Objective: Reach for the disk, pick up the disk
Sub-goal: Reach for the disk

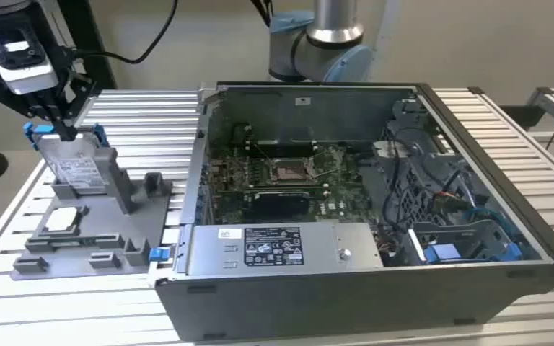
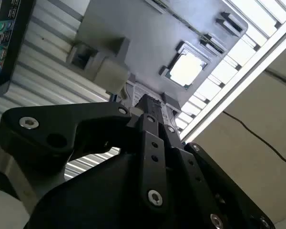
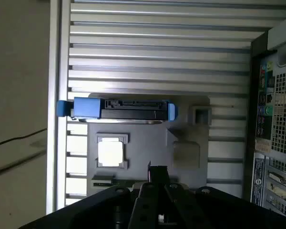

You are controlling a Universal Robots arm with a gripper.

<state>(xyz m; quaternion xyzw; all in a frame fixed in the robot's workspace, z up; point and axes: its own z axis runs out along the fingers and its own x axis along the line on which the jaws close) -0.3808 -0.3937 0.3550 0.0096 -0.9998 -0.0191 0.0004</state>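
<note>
While the blue-railed silver-grey metal disk (image 1: pixel 77 167) is standing in the grey plastic fixture (image 1: pixel 147 216) at the exterior view's left, our black gripper (image 1: pixel 63 130) is hanging at its top edge. We cannot tell the jaws' state, and the disk is not yet lifted.

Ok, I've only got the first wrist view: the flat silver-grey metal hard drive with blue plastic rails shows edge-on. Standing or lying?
Observer: Standing. In the exterior view the silver-grey disk is upright in the grey plastic fixture.
Operator: And the gripper's height?
Observer: The black gripper is at the middle of the disk's top edge; contact I cannot tell.
Operator: The case beside it?
Observer: The black computer case is open on top, its circuit board exposed.
</note>
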